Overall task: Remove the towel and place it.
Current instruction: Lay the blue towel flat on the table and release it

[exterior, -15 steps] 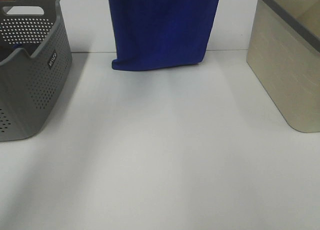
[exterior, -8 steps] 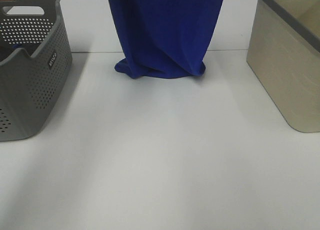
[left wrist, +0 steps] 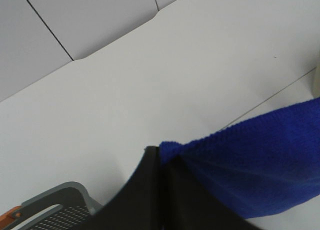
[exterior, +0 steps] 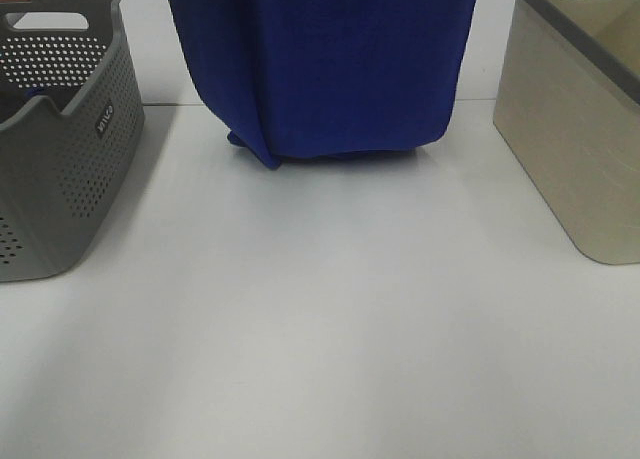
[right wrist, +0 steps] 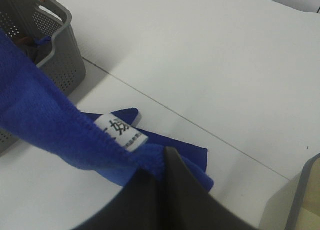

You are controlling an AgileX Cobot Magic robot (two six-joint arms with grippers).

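The left tool (left wrist: 161,159) is closed tight on one corner of the blue towel (exterior: 320,69). Its two black tips meet with the cloth pinched between them. The right tool (right wrist: 161,165) is closed too. It nips the other top edge of the towel, well above a small white label (right wrist: 121,131). In the high view neither tool shows. They are above the top of the frame.

The towel hangs from these two corners like a curtain, in the top middle of the frame. Its bottom edge touches the white surface (exterior: 320,329) and one bit folds under at the lower left of the cloth.

A second ago the towel was narrow and hung straight, with its bottom just meeting the surface. Then the bottom bunched up in wrinkles. Now the cloth is much wider at the top, and it comes lower in the frame. I think the tools are pulling the corners apart and letting the towel down, so it can lie flat. The placing has begun, but the towel is not down yet.

The grey basket (exterior: 60,159) sits at the left edge and the tan bin (exterior: 575,129) at the right edge. Both are well apart from the towel.
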